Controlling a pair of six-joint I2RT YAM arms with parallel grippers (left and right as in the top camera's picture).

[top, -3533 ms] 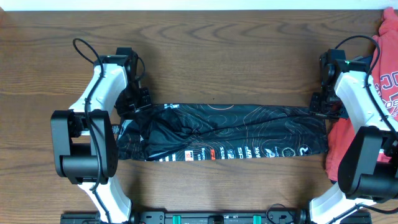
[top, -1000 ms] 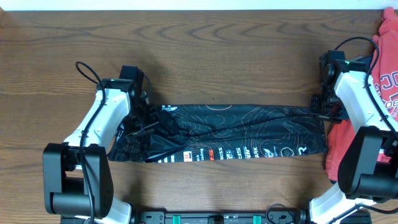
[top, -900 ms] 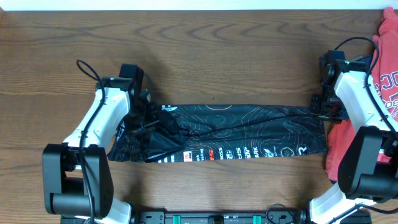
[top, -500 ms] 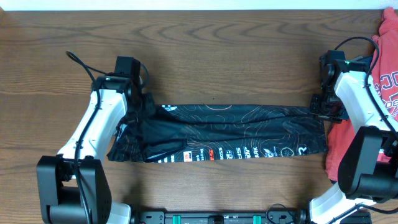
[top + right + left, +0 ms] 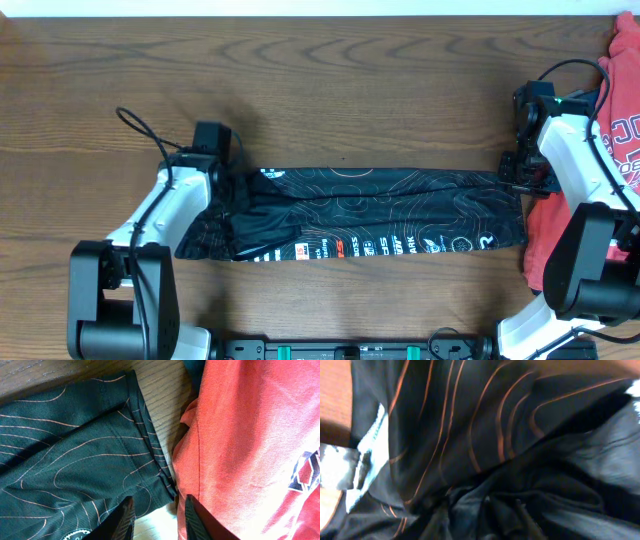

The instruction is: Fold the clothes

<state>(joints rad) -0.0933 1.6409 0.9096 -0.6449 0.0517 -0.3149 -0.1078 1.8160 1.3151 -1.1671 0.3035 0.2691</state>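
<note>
The black jersey [image 5: 380,210] is lying as a long folded strip across the middle of the table [image 5: 350,90], running left to right. White letters & small logos are showing along its near edge. Its left end is looking bunched & lumpy. Its right end is lying flat.

The L gripper [image 5: 237,183] is sitting over the bunched left end. Its cam is showing mostly black cloth w/ orange lines v. close up, so can't tell if the jaws are apart or together. The R gripper [image 5: 159,506] is hanging at the far right corner of the strip. Its fingers [image 5: 125,517] are standing apart, w/ nothing pinched.

The cloth is looking thin, soft & light, prob. a bit slippy. I'm guessing it's going to sag & slide when lifted. Best grab spots are prob. the corners or the stitched hem at each end, taking all layers at once so the fold isn't falling open.

The table is dark brown wood, flat & smooth-looking, so cloth is prob. sliding easily on it. A red T-shirt [image 5: 615,110] is lying at the right edge, right up against the jersey's end, so the R arm is risking a snag there. Of the room, only a pale strip [image 5: 320,6] at the far edge is showing.
</note>
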